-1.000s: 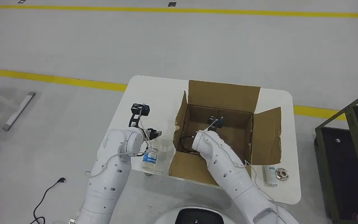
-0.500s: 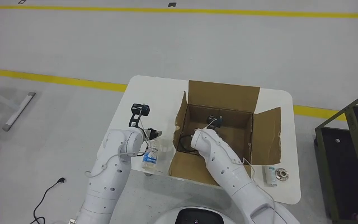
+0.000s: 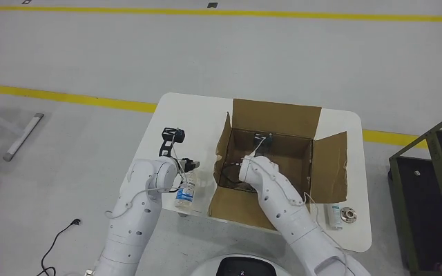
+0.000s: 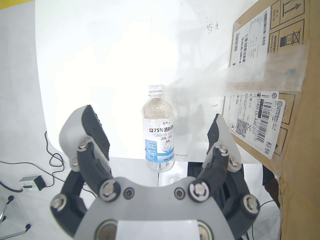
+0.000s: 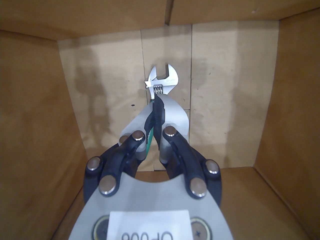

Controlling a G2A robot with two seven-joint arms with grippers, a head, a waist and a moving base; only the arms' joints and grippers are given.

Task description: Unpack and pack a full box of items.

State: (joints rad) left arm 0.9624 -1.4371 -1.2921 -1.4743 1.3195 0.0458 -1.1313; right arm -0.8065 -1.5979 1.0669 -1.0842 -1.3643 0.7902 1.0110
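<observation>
My right gripper (image 5: 156, 101) is clamped on the wrench (image 5: 163, 77) inside the box (image 5: 37, 101). My left gripper (image 4: 153, 121) hangs open over the bottle (image 4: 158, 138) at the table (image 4: 100, 51) edge, near the box.

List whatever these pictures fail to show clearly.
Handle of the wrench: right wrist view, buried between the right gripper fingers.
Floor of the box: top view, partly covered by the right arm.
Two small items near the table edge: top view, too small to identify.
</observation>
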